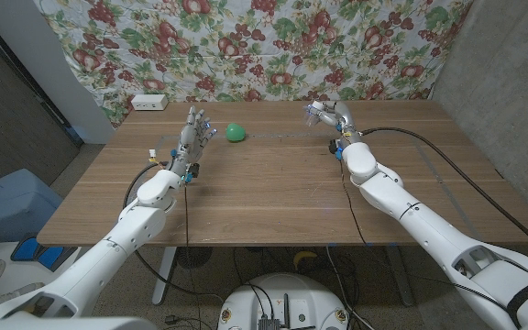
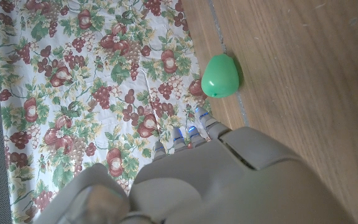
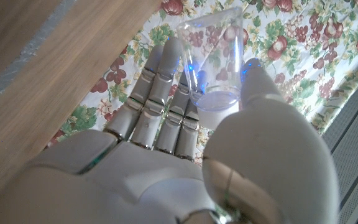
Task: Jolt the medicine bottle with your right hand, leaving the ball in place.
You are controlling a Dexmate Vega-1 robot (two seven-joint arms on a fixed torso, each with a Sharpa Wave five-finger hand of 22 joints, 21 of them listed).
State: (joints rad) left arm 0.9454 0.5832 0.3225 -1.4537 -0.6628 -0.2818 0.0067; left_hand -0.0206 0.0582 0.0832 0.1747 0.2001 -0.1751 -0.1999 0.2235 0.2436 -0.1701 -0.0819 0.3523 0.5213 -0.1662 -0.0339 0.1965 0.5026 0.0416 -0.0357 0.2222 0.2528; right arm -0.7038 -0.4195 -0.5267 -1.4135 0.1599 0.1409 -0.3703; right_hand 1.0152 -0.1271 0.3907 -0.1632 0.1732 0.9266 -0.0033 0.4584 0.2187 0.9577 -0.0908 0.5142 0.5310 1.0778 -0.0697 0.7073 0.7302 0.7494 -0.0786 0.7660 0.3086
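The medicine bottle (image 3: pixel 213 65) is clear plastic with a white cap, held in the right hand (image 1: pixel 330 115) above the worktop (image 1: pixel 273 192), well to the right of the green ball (image 1: pixel 236 133). It looks light, stiff and slick; the fingers (image 3: pixel 166 93) and thumb clamp it near the cap. No label is readable. The left hand (image 1: pixel 193 137) stands open just left of the ball

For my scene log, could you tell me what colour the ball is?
The ball is plain bright green, clearest in the left wrist view.
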